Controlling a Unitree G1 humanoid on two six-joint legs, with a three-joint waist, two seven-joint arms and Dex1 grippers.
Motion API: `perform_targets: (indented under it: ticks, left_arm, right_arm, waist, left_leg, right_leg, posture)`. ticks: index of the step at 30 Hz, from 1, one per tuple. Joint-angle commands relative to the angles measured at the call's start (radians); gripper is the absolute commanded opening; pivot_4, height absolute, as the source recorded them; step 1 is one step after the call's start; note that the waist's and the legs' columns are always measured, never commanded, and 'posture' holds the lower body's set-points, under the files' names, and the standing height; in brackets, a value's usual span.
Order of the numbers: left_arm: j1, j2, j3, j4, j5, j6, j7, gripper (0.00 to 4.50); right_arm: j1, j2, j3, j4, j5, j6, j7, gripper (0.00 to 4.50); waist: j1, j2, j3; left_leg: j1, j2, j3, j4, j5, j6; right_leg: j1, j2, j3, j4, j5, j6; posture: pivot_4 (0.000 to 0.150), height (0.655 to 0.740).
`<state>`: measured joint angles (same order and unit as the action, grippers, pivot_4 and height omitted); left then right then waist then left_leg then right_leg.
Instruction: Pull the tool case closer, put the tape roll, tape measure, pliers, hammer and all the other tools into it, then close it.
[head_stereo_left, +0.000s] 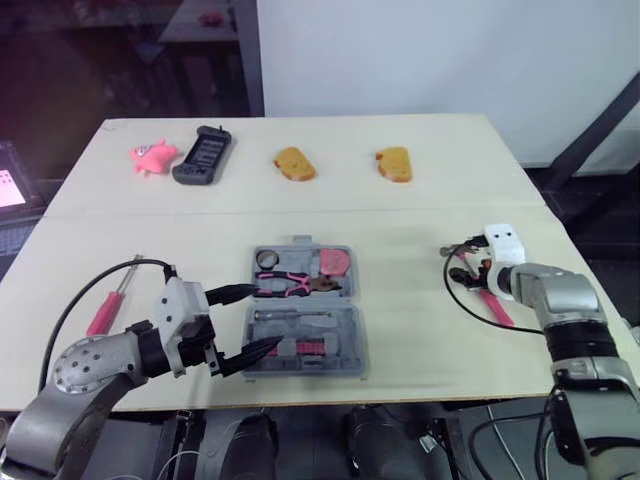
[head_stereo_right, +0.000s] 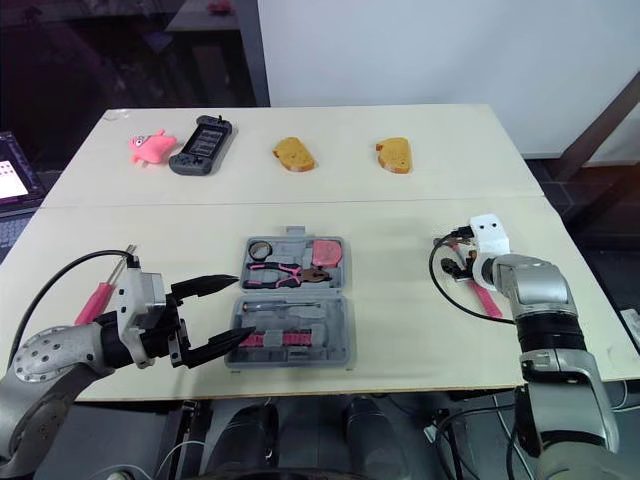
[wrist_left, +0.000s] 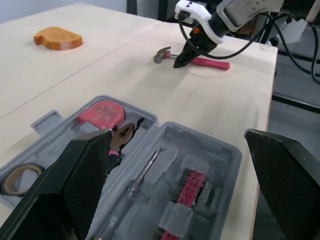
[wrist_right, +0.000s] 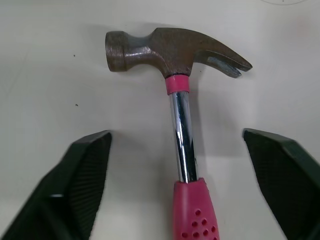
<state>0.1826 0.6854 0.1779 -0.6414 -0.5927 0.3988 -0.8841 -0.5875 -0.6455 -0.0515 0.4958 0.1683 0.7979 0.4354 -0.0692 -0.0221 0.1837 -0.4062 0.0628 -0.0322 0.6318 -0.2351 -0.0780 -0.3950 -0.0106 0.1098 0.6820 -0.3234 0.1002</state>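
Hammer (wrist_right: 175, 55) lies untouched between wide-open right gripper (wrist_right: 176, 135) fingers; left gripper (head_stereo_left: 262, 318) wide open, empty, at tool case (head_stereo_left: 352, 345) edge.

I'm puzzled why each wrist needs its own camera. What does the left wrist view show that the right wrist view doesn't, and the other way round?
Left wrist view, not the right: the open tool case holding the tape roll, tape measure and pliers, a bread-shaped toy, and the left gripper, open. Right wrist view, not the left: the hammer's split claw and dotted pink grip in close detail. Both: the hammer lying on the table, with the open right gripper over its shaft, a finger on either side.
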Motion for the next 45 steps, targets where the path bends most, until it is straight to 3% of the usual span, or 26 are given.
perform_targets:
  ticks: [1,6,7,13,18,23,25,33,45]
  left_arm:
    - [0.005,-0.001,0.012,-0.024,0.002,-0.032,0.004,4.50]
    - [0.008,0.001,0.002,-0.014,0.009,-0.039,0.006,4.50]
    - [0.007,0.001,0.000,-0.014,0.011,-0.038,0.008,4.50]
    - [-0.019,0.009,-0.001,-0.024,-0.005,-0.010,0.027,4.50]
    - [-0.022,0.022,0.029,0.010,-0.012,-0.014,0.012,4.50]
    - [-0.026,0.041,0.053,0.077,-0.008,-0.039,-0.028,4.50]
    - [-0.027,0.045,0.058,0.101,-0.003,-0.053,-0.046,4.50]
    - [-0.014,0.083,0.074,0.203,0.013,-0.115,-0.142,4.50]
    - [-0.005,0.099,0.080,0.206,0.023,-0.131,-0.157,4.50]
  right_arm:
    - [-0.022,0.003,0.005,0.050,-0.022,-0.024,0.016,2.70]
    - [-0.034,0.007,0.012,0.067,-0.027,-0.019,0.030,0.18]
    - [-0.034,0.008,0.010,0.067,-0.027,-0.016,0.031,0.08]
    - [-0.001,0.004,-0.036,-0.091,0.016,0.051,0.038,0.08]
    - [0.148,0.072,-0.185,-0.681,0.148,0.455,-0.045,0.08]
    - [0.235,0.298,-0.227,-1.087,0.145,0.769,-0.184,0.08]
    - [0.259,0.379,-0.206,-1.173,0.125,0.813,-0.240,0.08]
    - [0.376,0.517,-0.020,-1.140,0.014,0.656,-0.406,0.08]
    - [0.454,0.562,-0.019,-0.952,-0.008,0.474,-0.410,0.08]
  waist:
    - [0.000,0.000,0.000]
    - [0.001,0.000,0.000]
    - [0.001,0.000,0.000]
    - [0.002,0.000,0.000]
    - [-0.001,0.003,0.002]
    - [0.001,0.004,0.002]
    - [0.000,0.004,0.002]
    - [-0.001,0.004,0.002]
    - [-0.003,0.000,0.000]
  left_leg:
    - [0.000,0.000,0.000,0.000,0.000,0.000]
    - [0.000,0.000,0.000,0.000,0.000,0.000]
    - [0.000,0.000,0.000,0.000,0.000,0.000]
    - [0.000,0.000,0.000,0.000,0.000,0.000]
    - [-0.002,0.000,-0.001,-0.002,0.000,0.000]
    - [-0.002,0.000,-0.001,-0.002,0.000,0.000]
    - [-0.002,0.000,-0.002,-0.002,0.000,0.000]
    - [-0.003,0.000,0.000,-0.003,0.000,0.000]
    - [-0.003,0.001,0.001,-0.004,0.000,0.000]
  right_leg:
    - [0.000,0.000,0.000,0.000,0.000,0.000]
    - [0.000,0.000,0.000,0.000,0.000,0.000]
    - [0.000,0.000,0.000,0.000,0.000,0.000]
    - [0.000,0.000,0.000,0.000,0.000,0.000]
    - [-0.003,0.000,0.000,0.000,0.000,0.000]
    - [-0.003,0.001,-0.001,0.001,0.000,0.000]
    - [-0.003,0.001,-0.001,0.001,0.000,0.000]
    - [-0.006,-0.001,0.000,0.000,-0.002,-0.003]
    - [-0.006,0.000,0.000,0.000,-0.002,-0.003]
  posture:
    - [0.150,0.7400]
    - [0.150,0.7400]
    - [0.150,0.7400]
    - [0.150,0.7400]
    - [0.150,0.7400]
    - [0.150,0.7400]
    - [0.150,0.7400]
    - [0.150,0.7400]
    - [0.150,0.7400]
